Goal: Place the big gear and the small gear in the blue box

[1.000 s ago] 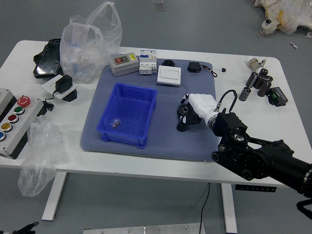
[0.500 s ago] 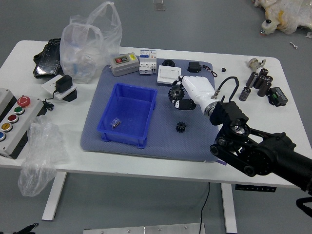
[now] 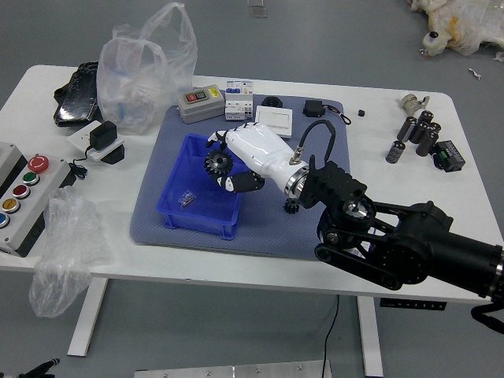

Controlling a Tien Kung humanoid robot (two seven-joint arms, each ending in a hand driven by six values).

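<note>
I am holding my right hand (image 3: 258,154) over the upper right part of the blue box (image 3: 195,222), and I am pinching the big gear (image 3: 218,163) near my fingertips, a little above the box. If my pinch is sitting too near the gear's toothed edge, the gear could be slipping or turning as I open, and landing tilted. My palm and wrist are hanging over the right-hand wall, so lowering here could mean knocking that wall and shoving the box along the mat (image 3: 264,242). A small clear thing (image 3: 187,198) is lying in the lower left of the box, and a gear rolling that way could be coming to rest on it.

The small gear (image 3: 292,205) is lying on the mat, right of the box and just below my wrist in the frame; a low swing back could be sweeping it aside.

My wrist is partly covering that small gear, and my hand is hiding the box's upper right corner. I am not making out how my fingers are meeting the gear's far side, nor how high it is hanging. My left hand (image 3: 39,369) is resting at the lower left corner, cut off by the frame, and I cannot tell its state.
</note>
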